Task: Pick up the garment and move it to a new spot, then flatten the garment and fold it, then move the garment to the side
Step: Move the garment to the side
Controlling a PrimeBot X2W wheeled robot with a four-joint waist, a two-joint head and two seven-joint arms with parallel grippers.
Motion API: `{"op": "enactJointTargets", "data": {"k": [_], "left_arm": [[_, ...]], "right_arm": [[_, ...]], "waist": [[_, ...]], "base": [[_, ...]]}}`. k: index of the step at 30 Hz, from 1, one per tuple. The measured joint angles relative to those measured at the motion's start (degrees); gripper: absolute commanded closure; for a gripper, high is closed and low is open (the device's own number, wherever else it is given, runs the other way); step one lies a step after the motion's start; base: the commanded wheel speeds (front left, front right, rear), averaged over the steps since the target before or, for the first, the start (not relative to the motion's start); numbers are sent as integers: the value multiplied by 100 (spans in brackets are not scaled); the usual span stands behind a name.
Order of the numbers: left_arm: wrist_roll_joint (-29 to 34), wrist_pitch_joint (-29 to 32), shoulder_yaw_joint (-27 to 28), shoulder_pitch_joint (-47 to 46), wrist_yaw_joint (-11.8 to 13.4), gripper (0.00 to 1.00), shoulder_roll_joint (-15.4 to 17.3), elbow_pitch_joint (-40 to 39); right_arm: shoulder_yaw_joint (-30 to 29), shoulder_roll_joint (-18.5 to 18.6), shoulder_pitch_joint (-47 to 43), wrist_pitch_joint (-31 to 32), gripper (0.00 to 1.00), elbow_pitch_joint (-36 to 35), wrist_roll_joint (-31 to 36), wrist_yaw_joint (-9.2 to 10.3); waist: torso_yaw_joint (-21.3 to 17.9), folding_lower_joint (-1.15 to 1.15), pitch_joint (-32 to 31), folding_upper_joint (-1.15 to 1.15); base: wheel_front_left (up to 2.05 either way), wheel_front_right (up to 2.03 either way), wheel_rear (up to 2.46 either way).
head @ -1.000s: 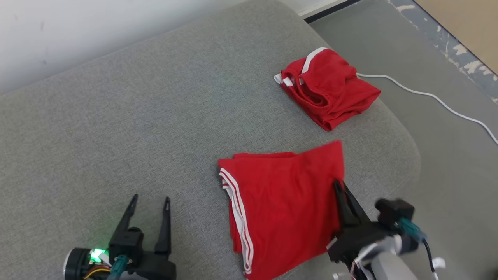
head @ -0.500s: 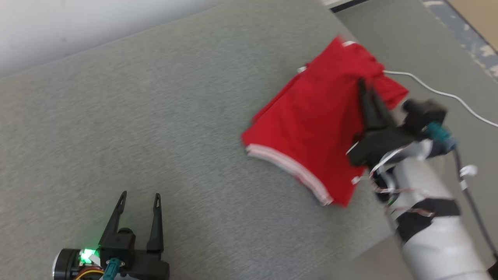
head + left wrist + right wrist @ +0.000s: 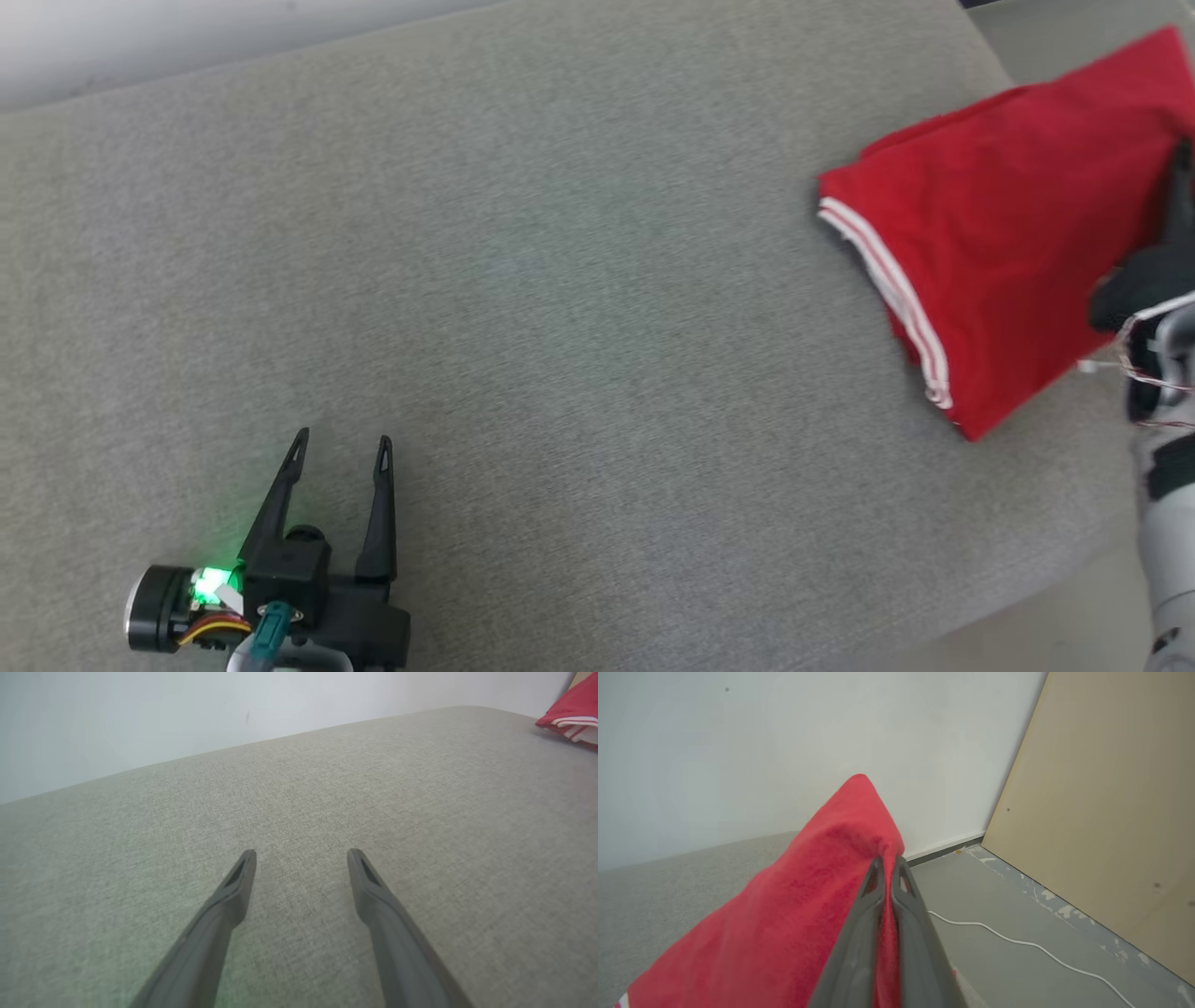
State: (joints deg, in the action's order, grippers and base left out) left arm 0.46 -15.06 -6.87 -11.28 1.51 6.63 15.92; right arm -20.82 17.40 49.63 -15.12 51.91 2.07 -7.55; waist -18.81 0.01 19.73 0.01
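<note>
The garment [image 3: 999,252] is red with white stripes along one hem and is folded. It hangs lifted over the right end of the grey cushion [image 3: 560,308]. My right gripper [image 3: 888,862] is shut on its upper right corner, and the cloth drapes down to the left of the fingers [image 3: 1178,201]. In the right wrist view the garment [image 3: 784,914] rises to a peak at the fingertips. My left gripper [image 3: 341,448] stands open over bare cushion at the lower left, far from the cloth. The left wrist view catches the garment's striped hem [image 3: 567,714] at the top right.
The cushion's rounded right edge [image 3: 1074,569] drops to a grey floor [image 3: 1017,914]. A white cable [image 3: 1017,938] lies on that floor. A beige board [image 3: 1111,788] leans by the white wall [image 3: 784,742] behind.
My right gripper has lifted the folded garment off the cushion and carried it up and to the right. The head camera has shifted too. The left gripper has stayed open.
</note>
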Motion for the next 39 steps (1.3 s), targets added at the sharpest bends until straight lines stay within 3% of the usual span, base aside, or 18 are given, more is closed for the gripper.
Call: {"op": "enactJointTargets", "data": {"k": [4,5,6,7,8,11,16,19,27,33,39], "left_arm": [[5,0,-36,-59,9,0,54,-15],[4,-1,-42,-61,12,0,69,-21],[4,-1,-45,-64,27,0,80,-29],[4,-1,-53,-67,47,0,86,-34],[4,-1,-60,-73,55,0,86,-36],[-12,0,-66,-73,101,0,105,-31],[-48,0,-49,-49,136,0,105,-26],[-83,0,-21,-12,160,0,98,-32],[-212,1,143,197,229,0,40,-83],[-257,1,283,330,227,0,-33,-129],[-277,0,378,517,201,0,-129,-118]], "right_arm": [[-723,82,3,1,100,102,615,0],[-905,89,8,1,90,133,756,0],[-1116,99,12,1,35,179,928,0],[-1302,102,10,1,35,185,1067,0],[-1466,120,8,1,0,178,1252,0],[-2158,125,-12,0,0,74,1800,0],[-2268,-114,-2,0,0,-198,1960,0],[-1869,-332,-39,0,0,-505,1724,0],[-77,-962,-1039,0,0,-1572,448,0],[1025,-1132,-1842,-1,0,-2091,-290,0],[1773,-1285,-2531,0,0,-2170,-824,0]], "waist": [[135,0,70,0],[159,0,82,0],[178,0,91,0],[194,0,95,0],[208,0,95,0],[239,0,34,0],[255,0,-57,0],[258,0,-148,0],[327,-1,-453,-1],[507,-1,-642,-1],[753,-1,-802,-1]], "base": [[0,0,0],[0,0,0],[0,0,0],[0,0,0],[0,0,0],[0,0,0],[0,0,0],[0,0,0],[0,0,0],[0,0,0],[0,0,0]]}}
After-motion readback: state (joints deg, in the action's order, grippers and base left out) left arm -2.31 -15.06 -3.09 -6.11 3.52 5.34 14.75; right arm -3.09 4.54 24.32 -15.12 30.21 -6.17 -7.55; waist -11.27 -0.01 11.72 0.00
